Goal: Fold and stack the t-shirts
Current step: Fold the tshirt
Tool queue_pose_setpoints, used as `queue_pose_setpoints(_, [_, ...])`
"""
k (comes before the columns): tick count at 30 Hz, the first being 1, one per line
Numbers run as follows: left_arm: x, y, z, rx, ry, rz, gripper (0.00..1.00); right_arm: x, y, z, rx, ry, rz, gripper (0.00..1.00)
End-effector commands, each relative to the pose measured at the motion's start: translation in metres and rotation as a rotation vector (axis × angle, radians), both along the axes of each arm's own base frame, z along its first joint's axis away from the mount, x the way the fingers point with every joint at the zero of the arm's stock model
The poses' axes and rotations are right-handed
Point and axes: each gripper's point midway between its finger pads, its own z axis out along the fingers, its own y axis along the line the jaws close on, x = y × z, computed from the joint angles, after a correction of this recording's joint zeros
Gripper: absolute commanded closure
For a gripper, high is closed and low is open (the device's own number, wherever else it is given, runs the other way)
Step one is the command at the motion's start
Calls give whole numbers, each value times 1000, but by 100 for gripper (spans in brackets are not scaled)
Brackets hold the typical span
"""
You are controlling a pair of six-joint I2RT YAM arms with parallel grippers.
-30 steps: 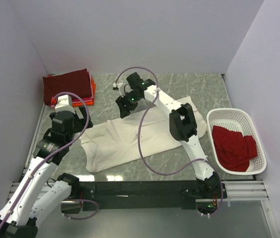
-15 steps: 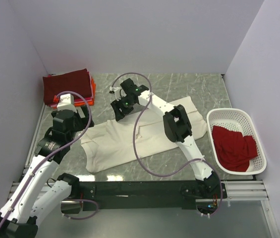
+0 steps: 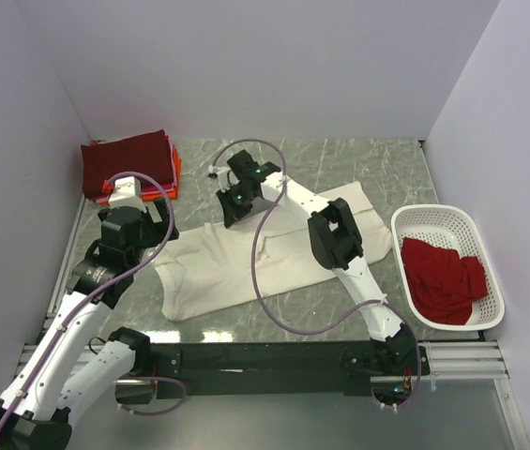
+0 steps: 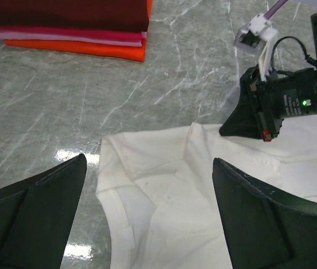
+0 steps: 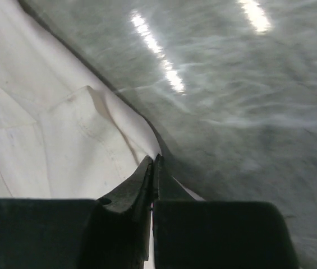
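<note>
1. The large cream-white cloth t-shirt (image 3: pixel 210 267) lies spread flat on the grey marbled table top (image 3: pixel 377 164), mid-table; the white-and-black right arm (image 3: pixel 340 234) crosses over it and hides part of its right half in the top view
2. The stack of folded t-shirts (image 3: pixel 131 167) sits at the back left corner; the dark maroon one is on top, and the lower ones show only as thin pink, red and orange edges, seen clearest in the left wrist view (image 4: pixel 74 42)
3. A crumpled bright red t-shirt (image 3: pixel 443 277) lies in the white plastic lattice basket (image 3: pixel 433 215) at the right edge; its shape is hard to make out
4. The right wrist view is blurred on the table side and the cream shirt (image 5: pixel 46 134) is cut off at the left
5. The right gripper (image 5: pixel 153 163) has its fingers pressed together at the cream shirt's far edge; the cloth edge runs right into the tips, so it reads as pinching the hem
6. Same gripper from above (image 3: pixel 228 218) and from the left wrist (image 4: pixel 228 130): tip down on the shirt's far edge, near the collar
7. The left gripper (image 4: pixel 147 168) is spread wide and holds nothing; it hangs above the shirt's left part (image 4: pixel 164 202), clear of the cloth
8. In the top view the left gripper's fingers show to the right of its wrist
</note>
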Motion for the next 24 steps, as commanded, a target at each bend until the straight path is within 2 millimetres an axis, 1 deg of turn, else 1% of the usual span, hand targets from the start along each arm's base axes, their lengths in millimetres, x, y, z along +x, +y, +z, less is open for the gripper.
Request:
queue_pose_setpoints(1, [3,0,9,-1,-34,-4,1,74,-39,30,31,-91,-280,100])
queue_pose_setpoints(3, [3,0,10,-1,-37,-5,1,103,-63,40,46,-112,-399,100])
queue_pose_setpoints(4, [3,0,10,-2,-36,-4,0,130,-92,45,66,-115,-513,100])
queue_pose_setpoints(6, [3,0,8,3,-29,-2,1,158,-122,52,84,-119,-654,100])
queue_pose_setpoints(7, [3,0,8,1,-29,-3,0,180,-146,61,106,-144,-725,99])
queue_pose_setpoints(8, [4,0,8,1,-29,-3,1,191,-161,62,108,-157,-773,93])
queue_pose_setpoints(9, [4,0,7,1,-27,-4,0,199,-171,65,107,-170,-798,83])
queue_pose_setpoints(10, [4,-1,7,1,-26,-6,0,211,-188,75,106,-210,-822,68])
queue_pose_setpoints(11, [4,-1,7,1,-24,-7,1,216,-201,82,83,-250,-844,64])
queue_pose_setpoints(13, [4,-2,7,0,-24,-10,1,224,-217,97,93,-305,-837,54])
queue_pose_setpoints(14, [4,-2,6,2,-20,-12,1,223,-232,110,94,-329,-838,45])
queue_pose_setpoints(15, [5,-2,5,0,-19,-13,0,221,-235,120,93,-367,-773,41])
queue_pose_setpoints(16, [5,-3,5,2,-18,-17,0,214,-237,119,76,-372,-734,34])
queue_pose_setpoints(17, [5,-4,5,-1,-18,-20,0,206,-239,144,83,-419,-692,34])
queue_pose_setpoints(18, [5,-4,3,-1,-13,-22,1,198,-242,150,48,-480,-591,33])
queue_pose_setpoints(19, [5,-5,3,-3,-11,-24,0,185,-235,156,71,-482,-505,28])
queue_pose_setpoints(20, [5,-5,3,-4,-8,-26,1,163,-234,164,71,-486,-444,27])
queue_pose_setpoints(21, [5,-6,3,-5,-5,-25,1,150,-230,167,60,-527,-328,25])
queue_pose_setpoints(22, [5,-6,3,-7,-5,-28,1,114,-222,148,74,-439,-206,22])
queue_pose_setpoints(23, [5,-7,3,-12,-6,-33,1,94,-220,162,73,-470,-150,20])
queue_pose_setpoints(24, [4,-7,3,-12,-6,-33,1,69,-210,154,37,-497,-7,18])
